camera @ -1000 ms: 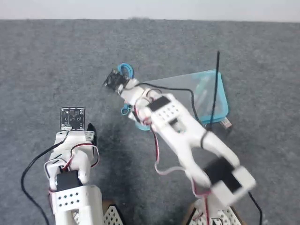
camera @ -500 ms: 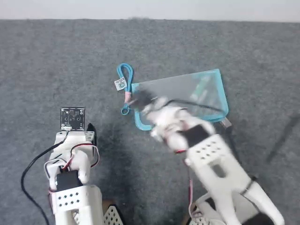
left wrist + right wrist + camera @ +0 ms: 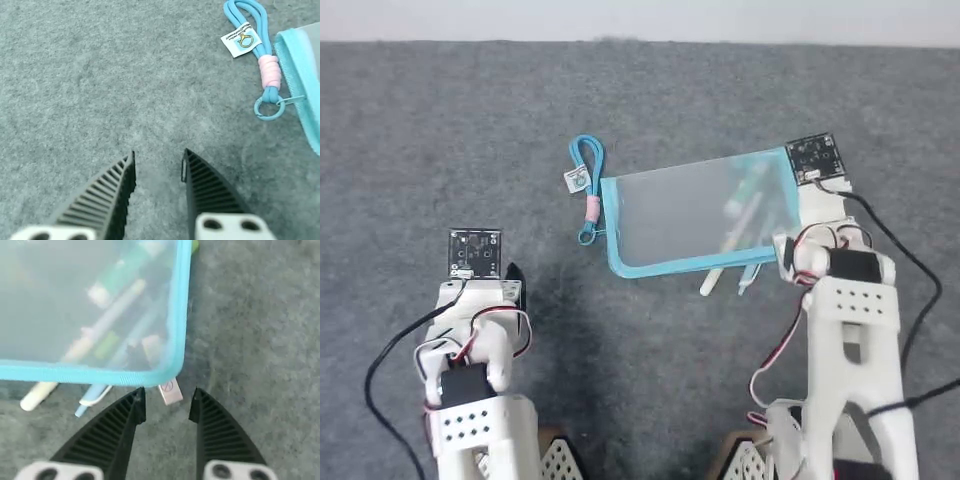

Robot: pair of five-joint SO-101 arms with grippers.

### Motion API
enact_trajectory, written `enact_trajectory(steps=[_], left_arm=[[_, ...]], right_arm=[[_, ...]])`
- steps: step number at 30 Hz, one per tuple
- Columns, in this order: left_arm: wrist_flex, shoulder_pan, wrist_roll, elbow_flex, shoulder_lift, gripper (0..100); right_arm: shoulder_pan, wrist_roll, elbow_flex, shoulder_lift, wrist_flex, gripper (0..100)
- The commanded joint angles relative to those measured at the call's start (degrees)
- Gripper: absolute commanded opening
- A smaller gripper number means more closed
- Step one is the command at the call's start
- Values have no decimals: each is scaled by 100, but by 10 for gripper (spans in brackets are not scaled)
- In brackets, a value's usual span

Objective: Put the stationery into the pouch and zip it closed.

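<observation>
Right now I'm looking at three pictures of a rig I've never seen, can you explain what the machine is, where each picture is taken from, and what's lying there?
These are two robot arms side by side at a grey table. The high view looks down from above; the other two come from a camera on each arm's wrist, looking along its pincer-like tool. The left tool and the right tool are both open and hold nothing. On the table lies a clear pouch with a blue edge and a blue loop. Pens lie under it, and two pen ends stick out on the side toward the arms.
</observation>
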Motion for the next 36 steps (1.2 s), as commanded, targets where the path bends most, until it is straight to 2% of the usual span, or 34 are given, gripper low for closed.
enact_trajectory(steps=[1,5,8,21,32,36], left_arm=[[-176,53,53,-198,-141,151],[-185,53,53,-198,-141,151],[-176,53,53,-198,-141,151],[-176,53,53,-198,-141,152],[-176,53,53,-198,-141,152],[-176,53,53,-198,-141,152]], right_arm=[[268,-18,-53,286,31,150],[295,290,-44,971,-286,80],[295,281,-404,1560,-558,74],[101,114,-3930,4400,-505,80],[-892,88,-8246,6862,866,77],[-1156,26,-9916,7582,1701,76]])
